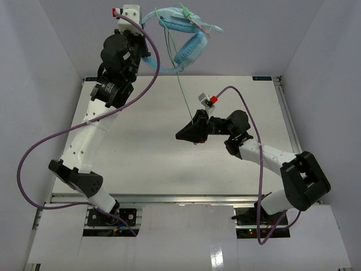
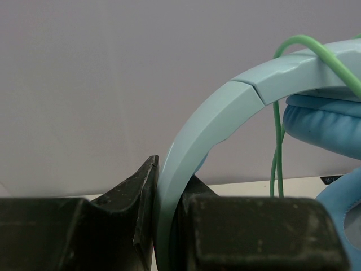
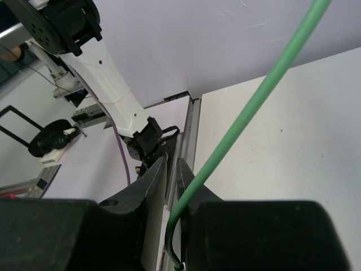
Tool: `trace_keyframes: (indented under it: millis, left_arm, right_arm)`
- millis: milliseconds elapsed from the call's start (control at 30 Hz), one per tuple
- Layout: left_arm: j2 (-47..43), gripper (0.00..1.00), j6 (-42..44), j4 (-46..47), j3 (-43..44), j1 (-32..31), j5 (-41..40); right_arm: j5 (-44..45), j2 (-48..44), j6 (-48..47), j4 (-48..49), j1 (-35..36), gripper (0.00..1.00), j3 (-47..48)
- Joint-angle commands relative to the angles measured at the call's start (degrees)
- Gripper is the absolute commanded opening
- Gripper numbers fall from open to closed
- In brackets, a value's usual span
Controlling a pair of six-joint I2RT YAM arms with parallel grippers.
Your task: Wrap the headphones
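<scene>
The light blue headphones (image 1: pixel 186 34) hang high at the back, above the table's far edge. My left gripper (image 1: pixel 148 25) is shut on their curved headband (image 2: pixel 208 124), which runs between the two fingertips of that gripper (image 2: pixel 171 172). A padded ear cup (image 2: pixel 321 121) shows at the right. The thin green cable (image 1: pixel 183 93) drops from the headphones to my right gripper (image 1: pixel 185 133) over the middle of the table. In the right wrist view the cable (image 3: pixel 254 101) comes in from the upper right and bends down into the narrow gap of that gripper (image 3: pixel 172 161), pinched between the fingers.
The white table (image 1: pixel 146 152) has a metal rail (image 3: pixel 189 130) along its near edge and white walls on three sides. Thick purple robot cables (image 1: pixel 34 152) loop off both arms. The left arm's base (image 3: pixel 144 138) stands beyond the right fingertips.
</scene>
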Motion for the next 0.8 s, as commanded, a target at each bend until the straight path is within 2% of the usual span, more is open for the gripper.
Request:
trace_keyframes:
  millis: [0, 100, 233, 300, 467, 567, 600, 667, 767]
  left_arm:
    - [-0.83, 0.00, 0.77, 5.77, -0.34, 0.08, -3.30]
    - [-0.38, 0.00, 1.20, 5.80, -2.98, 0.68, -3.99]
    - [0.38, 0.00, 0.39, 4.58, -5.43, 2.28, -3.01]
    - [1.19, 0.00, -0.56, 2.98, -7.46, 3.20, -1.40]
    - [2.77, 0.00, -2.72, 2.03, -12.85, 4.79, 1.48]
    - [4.25, 0.00, -3.62, 1.05, -13.91, 5.17, 3.15]
    - [5.54, 0.00, -3.63, 0.46, -14.02, 5.25, 3.60]
    - [6.93, 0.00, -3.26, -1.12, -15.16, 5.27, 6.05]
    - [6.60, 0.00, -2.93, -1.47, -19.14, 5.27, 11.07]
  right_arm:
    - [4.23, -2.32, -17.06, -20.89, 0.32, 0.08, 7.04]
    - [8.84, -3.19, -29.10, -36.47, 1.03, 0.08, 12.22]
    - [15.75, -4.23, -42.04, -51.00, 1.83, 0.08, 18.70]
    - [21.14, -4.08, -49.01, -62.76, 2.39, 0.08, 24.61]
    - [32.12, -2.14, -64.32, -81.84, 5.86, 0.08, 34.32]
    - [42.72, -3.22, -72.47, -85.05, 10.70, 0.08, 34.90]
    - [49.50, -3.87, -74.67, -85.64, 12.85, 0.08, 34.83]
    - [59.56, -4.57, -80.88, -84.36, 15.11, 0.08, 34.07]
    - [69.60, -5.81, -91.25, -80.42, 16.68, 0.08, 32.60]
